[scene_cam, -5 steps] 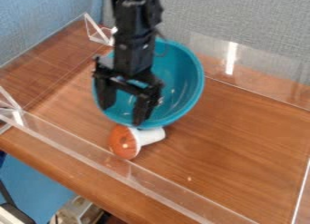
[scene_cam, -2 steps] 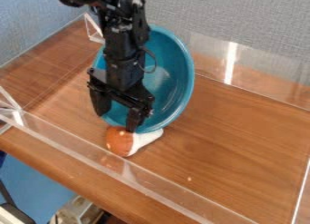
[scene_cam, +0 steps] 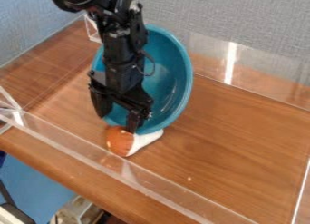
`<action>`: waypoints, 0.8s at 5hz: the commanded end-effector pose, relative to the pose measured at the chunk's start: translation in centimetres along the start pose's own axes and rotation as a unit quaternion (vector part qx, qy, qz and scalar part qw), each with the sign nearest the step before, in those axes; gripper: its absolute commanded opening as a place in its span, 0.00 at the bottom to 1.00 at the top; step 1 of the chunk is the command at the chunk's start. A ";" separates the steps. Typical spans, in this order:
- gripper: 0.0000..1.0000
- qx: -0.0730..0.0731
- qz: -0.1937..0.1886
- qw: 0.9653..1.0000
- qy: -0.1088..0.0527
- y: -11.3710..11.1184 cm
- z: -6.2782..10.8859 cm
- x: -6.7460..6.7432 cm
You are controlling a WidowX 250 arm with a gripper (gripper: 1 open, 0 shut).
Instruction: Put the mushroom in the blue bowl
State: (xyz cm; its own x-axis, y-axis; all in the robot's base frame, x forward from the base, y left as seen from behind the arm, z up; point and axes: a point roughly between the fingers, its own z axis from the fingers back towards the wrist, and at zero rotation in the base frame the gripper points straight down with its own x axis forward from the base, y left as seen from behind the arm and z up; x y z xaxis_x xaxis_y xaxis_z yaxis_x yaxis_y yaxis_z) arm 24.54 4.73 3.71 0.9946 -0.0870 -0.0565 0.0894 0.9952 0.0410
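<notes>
Blue bowl (scene_cam: 172, 80): one, round, deep, glossy; the landmark of this entry. Placed on the wooden desk (scene_cam: 230, 141), much of its inside hidden from the camera by the black arm.

Mushroom (scene_cam: 130, 141): one, orange-red cap, short white stem. Lying on its side on the desk, outside the blue bowl, at the bowl's near edge; cap toward the left of the picture, stem toward the right. Whether stem and bowl touch, cannot tell.

Jaws (scene_cam: 122, 112): one pair, black, pointing downward in front of the blue bowl, above the mushroom. Condition: released, parted, with nothing grasped.

Clear panel (scene_cam: 109, 161): transparent strip, running slantwise across the desk on the near side of the blue bowl, passing by the mushroom.

Wall (scene_cam: 248, 24): grey, speckled, standing behind the blue bowl.
</notes>
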 end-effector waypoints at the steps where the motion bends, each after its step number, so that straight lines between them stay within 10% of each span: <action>1: 1.00 -0.006 -0.033 0.999 0.029 0.4 -1.3 -2.0; 4: 1.00 -0.011 -0.009 0.999 0.039 0.1 -0.8 -4.1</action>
State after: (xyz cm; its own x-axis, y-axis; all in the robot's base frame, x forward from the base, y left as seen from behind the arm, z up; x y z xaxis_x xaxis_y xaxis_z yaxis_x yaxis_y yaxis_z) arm 21.81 4.90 3.74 0.9924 -0.0854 -0.0887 0.0879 0.9958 0.0247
